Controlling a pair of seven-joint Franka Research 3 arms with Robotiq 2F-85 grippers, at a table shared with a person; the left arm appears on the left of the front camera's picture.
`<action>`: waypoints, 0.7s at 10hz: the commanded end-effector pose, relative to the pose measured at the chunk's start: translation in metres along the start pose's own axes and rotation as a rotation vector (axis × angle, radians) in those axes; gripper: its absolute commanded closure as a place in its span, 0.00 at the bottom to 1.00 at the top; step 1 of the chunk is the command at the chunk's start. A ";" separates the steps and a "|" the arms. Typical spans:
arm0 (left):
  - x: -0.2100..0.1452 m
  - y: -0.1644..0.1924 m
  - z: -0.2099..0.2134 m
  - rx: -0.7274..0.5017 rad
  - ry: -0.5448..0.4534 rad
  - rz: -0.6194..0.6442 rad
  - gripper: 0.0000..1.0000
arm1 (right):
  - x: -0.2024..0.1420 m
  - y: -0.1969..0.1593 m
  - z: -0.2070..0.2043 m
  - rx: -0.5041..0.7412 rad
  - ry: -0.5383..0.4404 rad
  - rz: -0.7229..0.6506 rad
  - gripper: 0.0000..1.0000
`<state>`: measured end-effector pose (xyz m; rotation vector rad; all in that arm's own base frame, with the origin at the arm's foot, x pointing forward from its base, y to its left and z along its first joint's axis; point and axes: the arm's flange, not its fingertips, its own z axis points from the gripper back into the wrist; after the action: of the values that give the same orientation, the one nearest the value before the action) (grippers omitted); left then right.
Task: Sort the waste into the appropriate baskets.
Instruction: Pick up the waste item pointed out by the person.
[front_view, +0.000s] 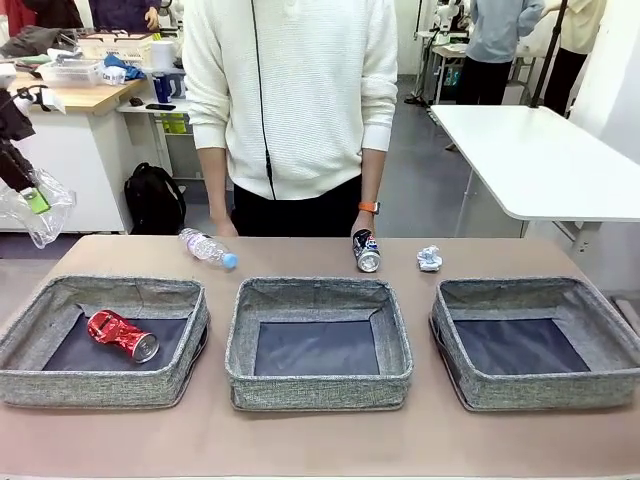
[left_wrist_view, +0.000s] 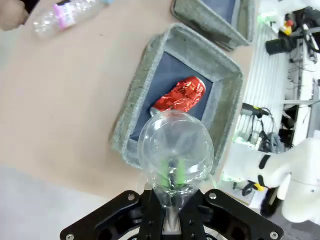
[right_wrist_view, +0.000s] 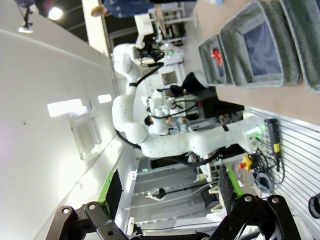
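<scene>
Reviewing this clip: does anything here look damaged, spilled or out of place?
The crushed red metal can lying in the left grey woven basket is badly dented. The clear plastic cup pinched in the left gripper looks crinkled in the front view. Nothing is spilled.

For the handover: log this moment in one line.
left gripper: shut on clear plastic cup | right gripper: open, empty | crushed red can: in left basket | blue-capped bottle, dark can, paper ball: on table
</scene>
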<state>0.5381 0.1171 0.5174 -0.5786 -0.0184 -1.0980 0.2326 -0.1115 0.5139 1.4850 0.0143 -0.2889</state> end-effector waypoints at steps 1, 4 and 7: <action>-0.004 -0.003 0.008 0.059 -0.044 0.010 1.00 | 0.002 0.003 0.000 0.020 0.003 0.028 0.00; -0.006 0.002 0.010 0.044 -0.022 0.010 0.99 | 0.002 0.003 0.000 0.020 0.003 0.028 0.00; 0.063 -0.089 0.029 0.199 0.204 0.279 0.99 | 0.002 0.003 0.000 0.020 0.003 0.028 0.00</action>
<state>0.5193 0.0761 0.5835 -0.3520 0.0536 -0.9175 0.2325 -0.1116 0.5139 1.4849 0.0141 -0.2892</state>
